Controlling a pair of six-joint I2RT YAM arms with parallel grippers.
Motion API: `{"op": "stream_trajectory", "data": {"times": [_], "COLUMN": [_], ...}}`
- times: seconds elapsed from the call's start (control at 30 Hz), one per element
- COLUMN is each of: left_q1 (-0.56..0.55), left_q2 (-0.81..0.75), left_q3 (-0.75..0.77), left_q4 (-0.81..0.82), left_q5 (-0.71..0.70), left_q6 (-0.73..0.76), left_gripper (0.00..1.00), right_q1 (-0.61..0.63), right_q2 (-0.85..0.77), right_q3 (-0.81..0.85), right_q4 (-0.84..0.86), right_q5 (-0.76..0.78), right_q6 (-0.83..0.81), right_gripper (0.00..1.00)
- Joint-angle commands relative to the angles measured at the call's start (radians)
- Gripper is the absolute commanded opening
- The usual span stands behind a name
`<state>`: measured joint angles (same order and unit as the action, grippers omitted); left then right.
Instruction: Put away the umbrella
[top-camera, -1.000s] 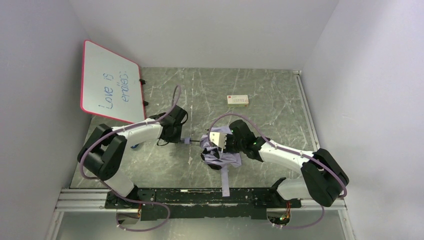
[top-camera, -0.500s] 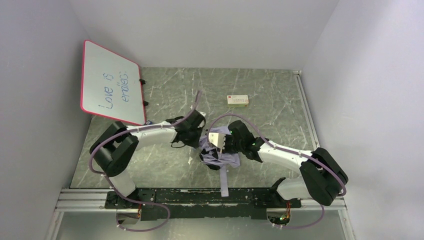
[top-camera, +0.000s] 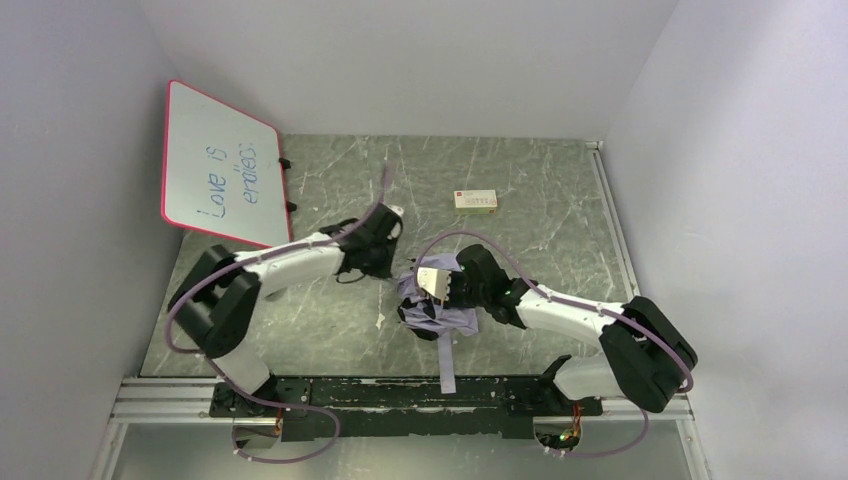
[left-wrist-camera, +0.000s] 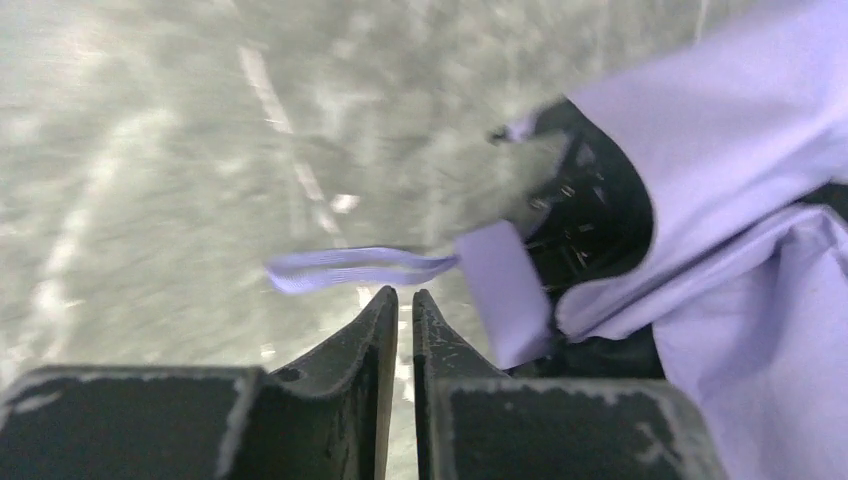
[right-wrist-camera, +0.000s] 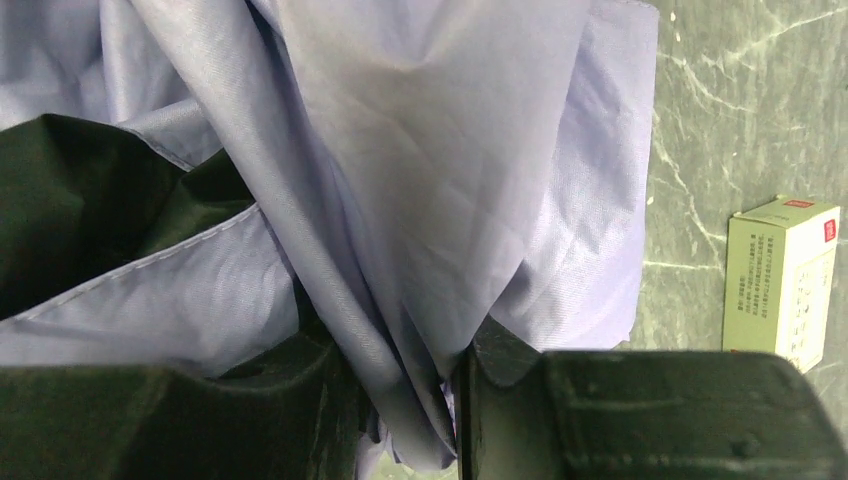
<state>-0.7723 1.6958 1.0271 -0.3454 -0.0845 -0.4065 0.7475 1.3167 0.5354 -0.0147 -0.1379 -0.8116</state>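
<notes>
The umbrella (top-camera: 437, 305) lies crumpled in the middle of the table, pale lavender fabric with dark ribs and lining showing. My right gripper (top-camera: 446, 286) is shut on a bunched fold of its fabric; the right wrist view shows the fabric (right-wrist-camera: 420, 150) pinched in that gripper (right-wrist-camera: 400, 365). My left gripper (top-camera: 388, 260) is just left of the umbrella, shut and empty. In the left wrist view the lavender wrist loop (left-wrist-camera: 350, 268) lies just past my left gripper (left-wrist-camera: 405, 293), with the fabric (left-wrist-camera: 720, 150) to its right. The handle shows between them.
A red-framed whiteboard (top-camera: 220, 165) leans against the left wall. A small white box (top-camera: 476, 200) lies at the back and shows in the right wrist view (right-wrist-camera: 785, 280). A lavender strip (top-camera: 448, 365) trails from the umbrella to the near rail.
The left gripper went right along the protruding shaft to the canopy, then drew back toward the far side. The shaft no longer sticks out. The right gripper kept its hold.
</notes>
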Motion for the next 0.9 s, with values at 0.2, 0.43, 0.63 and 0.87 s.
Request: {"op": "stream_trajectory", "data": {"times": [0.2, 0.43, 0.63, 0.87], "left_q1": [0.185, 0.185, 0.183, 0.180], "left_q2": [-0.341, -0.402, -0.445, -0.382], "left_q3": [0.019, -0.007, -0.082, -0.079], "left_q4": [0.002, 0.199, 0.359, 0.318], "left_q5": [-0.049, 0.177, 0.357, 0.609], "left_q6": [0.213, 0.319, 0.424, 0.560], "left_gripper": [0.43, 0.45, 0.47, 0.54], "right_q1": [0.040, 0.106, 0.192, 0.287], "right_q2": [-0.032, -0.079, -0.005, 0.072], "right_q3": [-0.149, -0.259, -0.288, -0.312], "right_q4": [0.031, 0.175, 0.268, 0.365], "right_q5": [-0.096, 0.008, 0.199, 0.337], "right_q6": [-0.121, -0.244, -0.274, -0.329], "right_gripper": [0.33, 0.31, 0.30, 0.29]}}
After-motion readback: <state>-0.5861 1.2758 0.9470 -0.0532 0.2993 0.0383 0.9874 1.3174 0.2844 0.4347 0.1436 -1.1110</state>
